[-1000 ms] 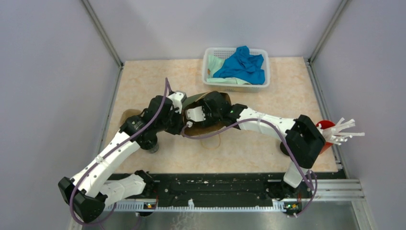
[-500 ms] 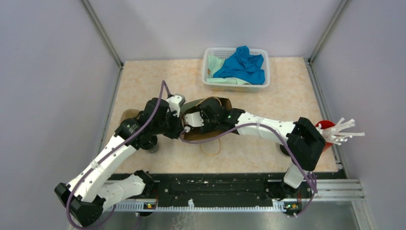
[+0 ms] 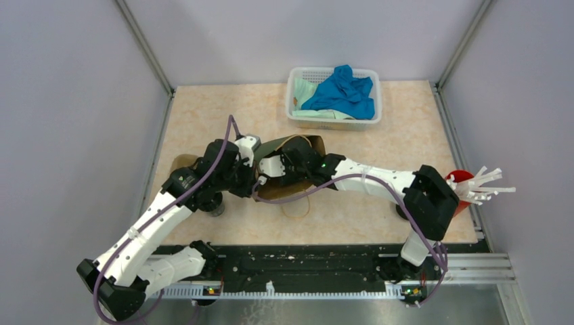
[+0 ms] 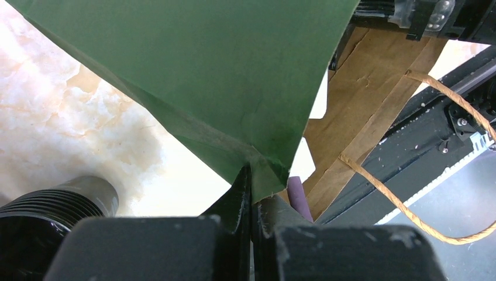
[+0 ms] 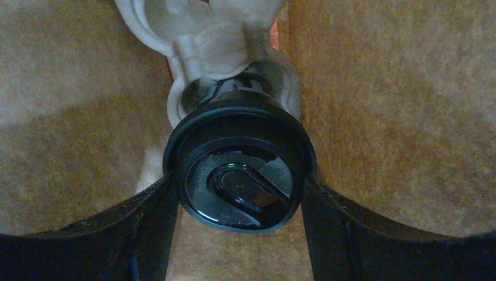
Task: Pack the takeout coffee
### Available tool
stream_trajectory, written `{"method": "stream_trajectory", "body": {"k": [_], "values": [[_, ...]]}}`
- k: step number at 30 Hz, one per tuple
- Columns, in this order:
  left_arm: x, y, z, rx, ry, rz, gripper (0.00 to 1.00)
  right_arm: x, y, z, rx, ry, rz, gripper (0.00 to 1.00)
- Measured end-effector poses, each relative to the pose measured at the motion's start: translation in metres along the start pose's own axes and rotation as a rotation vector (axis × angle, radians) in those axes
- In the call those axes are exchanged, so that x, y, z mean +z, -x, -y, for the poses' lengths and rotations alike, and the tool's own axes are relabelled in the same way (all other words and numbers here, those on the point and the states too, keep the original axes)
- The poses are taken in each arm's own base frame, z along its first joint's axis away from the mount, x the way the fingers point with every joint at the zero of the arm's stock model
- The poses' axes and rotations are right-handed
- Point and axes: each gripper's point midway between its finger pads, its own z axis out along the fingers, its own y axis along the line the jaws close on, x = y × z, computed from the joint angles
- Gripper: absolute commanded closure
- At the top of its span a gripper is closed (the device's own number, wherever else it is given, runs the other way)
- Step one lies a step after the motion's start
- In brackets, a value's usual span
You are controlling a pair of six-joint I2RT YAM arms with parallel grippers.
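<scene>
A takeout coffee (image 5: 238,175), a black cup with a black lid, fills the right wrist view inside the paper bag (image 3: 298,145). My right gripper (image 5: 240,193) is shut on it, one finger pressed against each side of the lid. Behind the cup sits a pale moulded holder (image 5: 199,35). My left gripper (image 4: 251,175) is shut on a corner of the bag's green outer wall (image 4: 222,70), holding the mouth up. A stack of empty black cups stands on the table beside the left arm (image 3: 215,206).
A white basket (image 3: 292,84) holding blue cloth (image 3: 342,95) stands at the back. A red cup with white sticks (image 3: 467,183) is at the right edge. The tan cardboard tray (image 3: 183,162) lies left of the bag. The bag's twine handle (image 4: 380,181) hangs loose.
My right gripper has barely moved and is still in the bag with the cup. The left arm shifted a little toward the near left, still gripping the bag's edge.
</scene>
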Motion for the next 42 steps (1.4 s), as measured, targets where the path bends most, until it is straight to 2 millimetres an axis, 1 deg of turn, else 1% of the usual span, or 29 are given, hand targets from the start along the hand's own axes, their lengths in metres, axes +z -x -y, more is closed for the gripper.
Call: {"method": "stream_trajectory", "body": {"k": [3,7,10,13,20,29,31,34,38,42], "values": [[0.0,0.0,-0.002,0.0,0.014,0.0,1.0,0.005,-0.001,0.001,0.003,-0.008,0.004,0.52],[0.002,-0.002,-0.003,-0.002,0.018,-0.012,1.0,0.011,-0.005,-0.005,0.003,0.008,-0.007,0.52],[0.004,-0.004,-0.003,-0.005,0.019,-0.034,1.0,0.01,-0.006,-0.006,0.002,0.022,-0.013,0.52],[0.003,0.0,0.0,-0.006,0.012,-0.046,1.0,0.007,-0.006,-0.007,0.015,0.045,-0.022,0.52],[-0.005,0.006,0.01,-0.025,-0.018,-0.107,1.0,-0.008,-0.01,-0.018,0.052,0.146,-0.062,0.52],[-0.019,0.007,0.024,-0.099,-0.046,-0.188,1.0,-0.037,-0.01,-0.047,0.153,0.312,-0.115,0.52],[-0.021,0.009,0.025,-0.115,-0.037,-0.194,0.96,-0.042,-0.008,-0.053,0.185,0.341,-0.123,0.52],[-0.023,0.012,0.022,-0.135,-0.004,-0.197,0.84,-0.045,-0.007,-0.062,0.232,0.384,-0.137,0.52],[-0.023,0.021,0.01,-0.144,0.076,-0.174,0.81,-0.041,-0.006,-0.07,0.277,0.411,-0.151,0.52],[-0.028,0.037,-0.001,-0.134,0.147,-0.116,0.72,-0.037,-0.005,-0.072,0.301,0.409,-0.154,0.51]]}}
